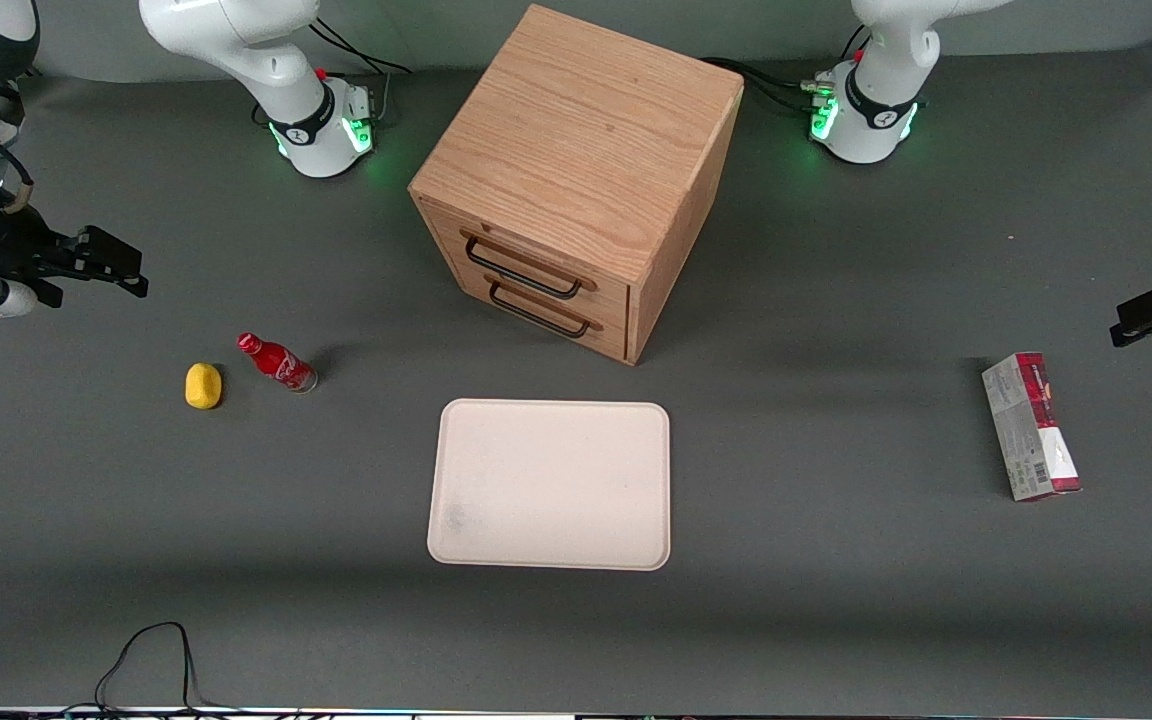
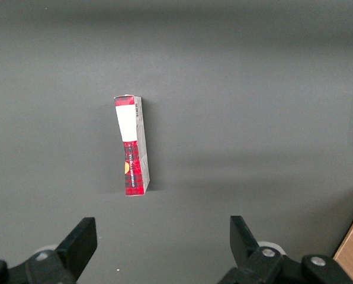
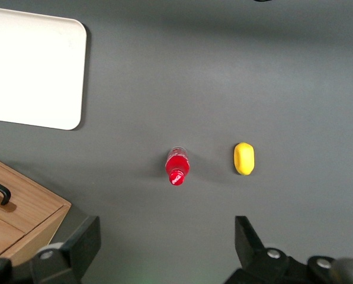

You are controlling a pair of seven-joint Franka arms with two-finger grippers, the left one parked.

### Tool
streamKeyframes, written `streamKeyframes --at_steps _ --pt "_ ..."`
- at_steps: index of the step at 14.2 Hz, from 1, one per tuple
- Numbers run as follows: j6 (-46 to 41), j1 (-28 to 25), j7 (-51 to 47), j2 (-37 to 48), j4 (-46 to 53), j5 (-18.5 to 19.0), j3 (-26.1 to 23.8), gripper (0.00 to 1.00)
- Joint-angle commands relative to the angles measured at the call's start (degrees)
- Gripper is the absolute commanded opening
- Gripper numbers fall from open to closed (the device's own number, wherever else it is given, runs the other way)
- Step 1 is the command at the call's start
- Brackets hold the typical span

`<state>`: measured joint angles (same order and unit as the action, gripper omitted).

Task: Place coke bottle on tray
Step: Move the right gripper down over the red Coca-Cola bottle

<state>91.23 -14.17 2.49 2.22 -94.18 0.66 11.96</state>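
1. Nearest the front camera, the tray point(image 1: 549, 485) lies bare on the grey table point(image 1: 836, 600), in front of the wooden drawer cabinet point(image 1: 576, 180).
2. My gripper point(image 1: 121, 270) hangs high toward my end of the table, fingers point(image 3: 82, 242) spread apart, holding nothing.
3. The coke bottle point(image 1: 277, 363) stands upright just beside a yellow lemon-like lump point(image 1: 203, 386), well apart from the tray.
4. Risk, as I judge it: the slim bottle tips if a finger clips its cap point(image 3: 177, 177) on descent, or I brush the lump.
5. My wrist view looks down on the cap, so the bottle's label is hidden there; my arm is cut off in the front view.
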Motion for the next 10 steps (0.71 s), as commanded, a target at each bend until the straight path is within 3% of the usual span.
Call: streamKeyframes --at_steps 1,7,10 --pt "-1.31 0.73 -3.78 -0.73 1.72 -1.45 -0.62 1.00" --pt "-0.53 0.46 -3.98 0.06 -4.23 -1.36 -0.62 1.00" --pt "10.23 0.29 -4.16 2.07 -16.06 -1.63 -0.62 1.00"
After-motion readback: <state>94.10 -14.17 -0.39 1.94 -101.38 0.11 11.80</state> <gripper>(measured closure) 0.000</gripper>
